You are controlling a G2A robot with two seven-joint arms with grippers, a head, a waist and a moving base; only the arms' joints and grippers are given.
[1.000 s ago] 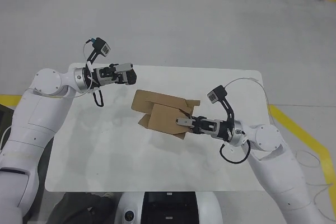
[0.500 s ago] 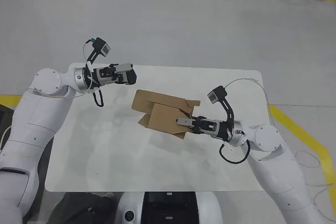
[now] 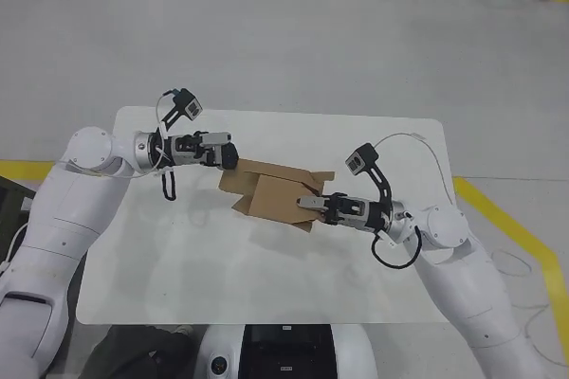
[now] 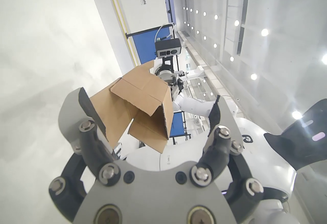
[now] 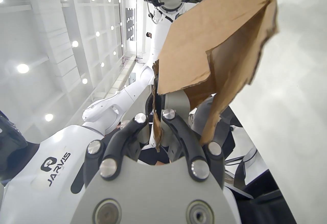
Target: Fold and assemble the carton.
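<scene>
table (image 3: 171,275): white top with rounded corners; you read every place below off it.
carton (image 3: 275,194): brown corrugated board, over the table's middle, a little toward its far edge. It is half opened into a slanted sleeve, and the end flaps are loose and unfolded. The left wrist view gives you the carton (image 4: 143,107) end-on, with its open mouth showing. The right wrist view gives you the carton (image 5: 217,43) as one broad panel with a ragged flap edge. A shadow lies on the table under it; you cannot tell whether any corner rests on the top.
right gripper (image 3: 309,204): over the table's middle, on the side toward its right edge. The fingers are pressed together on a thin flap of the carton. In its own wrist view, at the right gripper (image 5: 161,105), the flap's edge runs straight down between them.
left gripper (image 3: 229,157): over the table's far-left part, at the carton's end nearest that corner. In its own view the left gripper (image 4: 150,102) has its fingers spread wide. One finger pad (image 4: 90,111) overlaps the carton's near flap, and you cannot tell whether it touches. The other finger stands apart from the cardboard.
arms: they come in over the table's two short edges, facing each other, with the carton between them.
floor (image 3: 360,57): grey all round the table; a yellow tape line (image 3: 512,225) runs past its right edge.
</scene>
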